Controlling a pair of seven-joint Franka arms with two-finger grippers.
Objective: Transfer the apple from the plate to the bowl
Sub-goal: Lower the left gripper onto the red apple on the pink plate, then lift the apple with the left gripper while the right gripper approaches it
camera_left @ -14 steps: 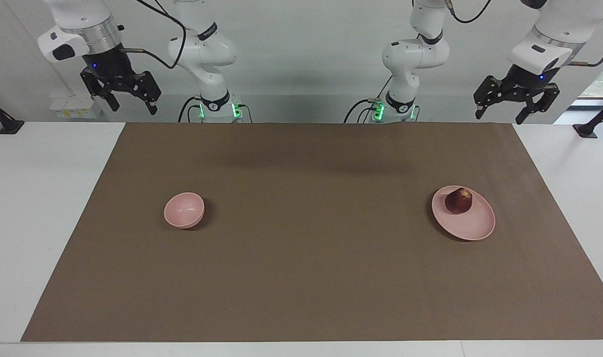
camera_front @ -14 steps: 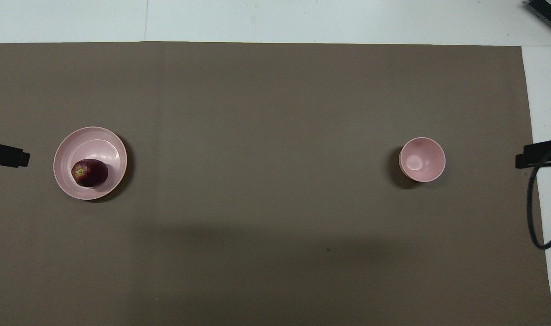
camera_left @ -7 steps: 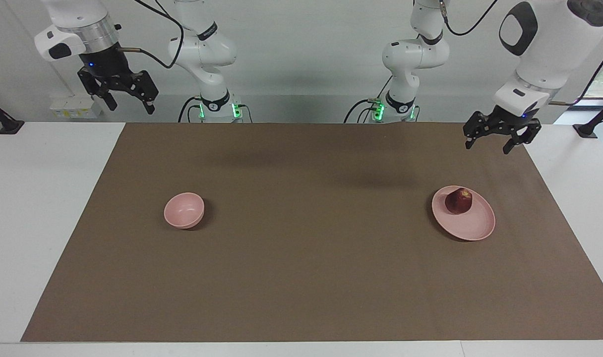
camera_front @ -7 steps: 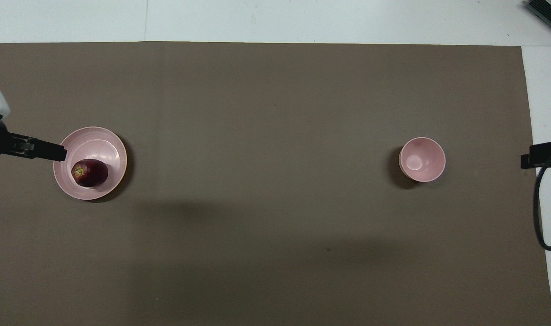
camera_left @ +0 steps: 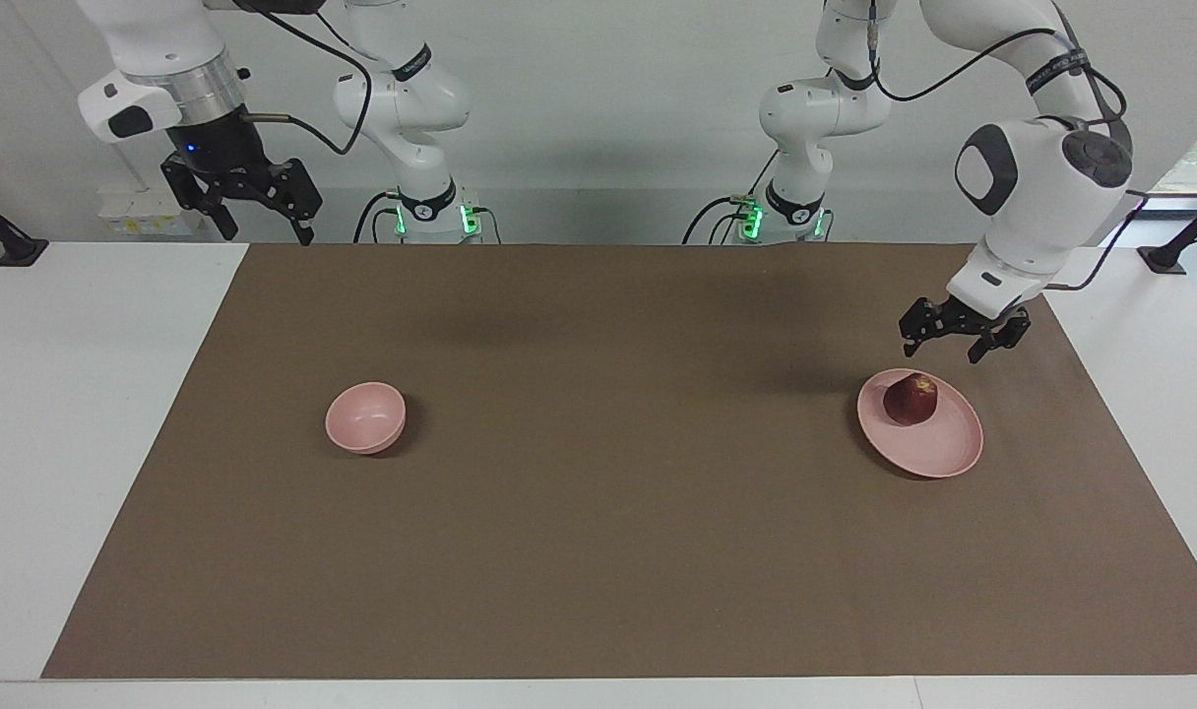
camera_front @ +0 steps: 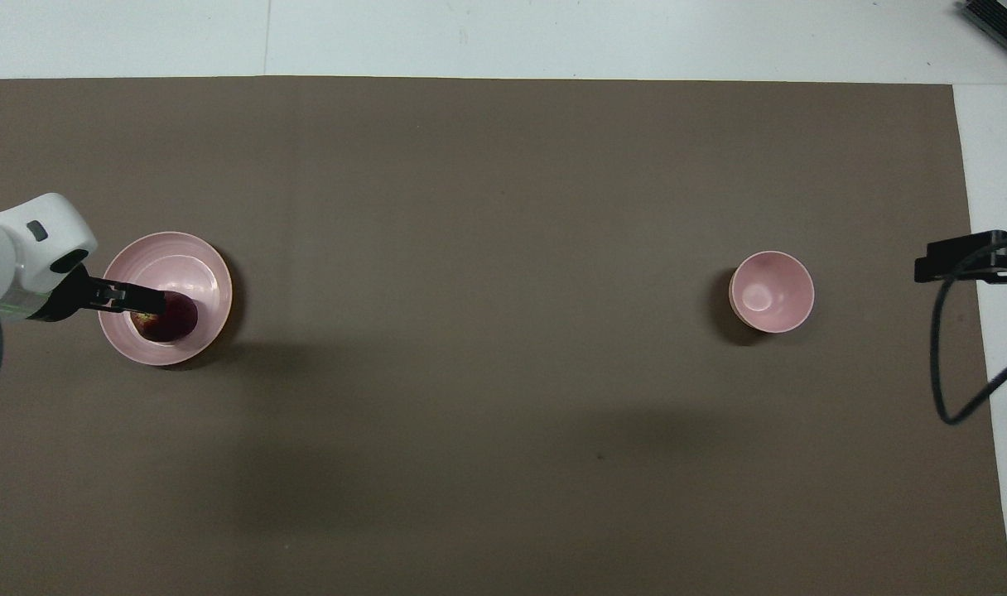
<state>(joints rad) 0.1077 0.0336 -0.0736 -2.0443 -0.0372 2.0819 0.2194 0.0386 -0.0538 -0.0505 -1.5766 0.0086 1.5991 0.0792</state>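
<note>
The dark red apple (camera_left: 911, 399) lies on the wide pale pink plate (camera_left: 943, 448) toward the left arm's end of the table. My left gripper (camera_left: 940, 348) is open and hangs above the middle of the plate, without touching the apple. In the overhead view my left gripper (camera_front: 149, 301) partly covers the apple (camera_front: 176, 319) on the plate (camera_front: 176, 261). The small deep pink bowl (camera_left: 365, 418) stands empty toward the right arm's end and also shows in the overhead view (camera_front: 771, 291). My right gripper (camera_left: 262, 219) is open and waits high near that arm's base, its tip showing in the overhead view (camera_front: 938, 265).
A brown mat (camera_left: 598, 551) covers most of the white table (camera_left: 77, 414). A black cable (camera_front: 955, 389) loops down from the right arm by the mat's edge. A dark object (camera_front: 1000, 23) lies at the table's corner farthest from the robots.
My left gripper has come down from beside its base and moved over the plate, low above the apple. My right gripper has shifted slightly near its base. Apple, plate and bowl have not moved.
</note>
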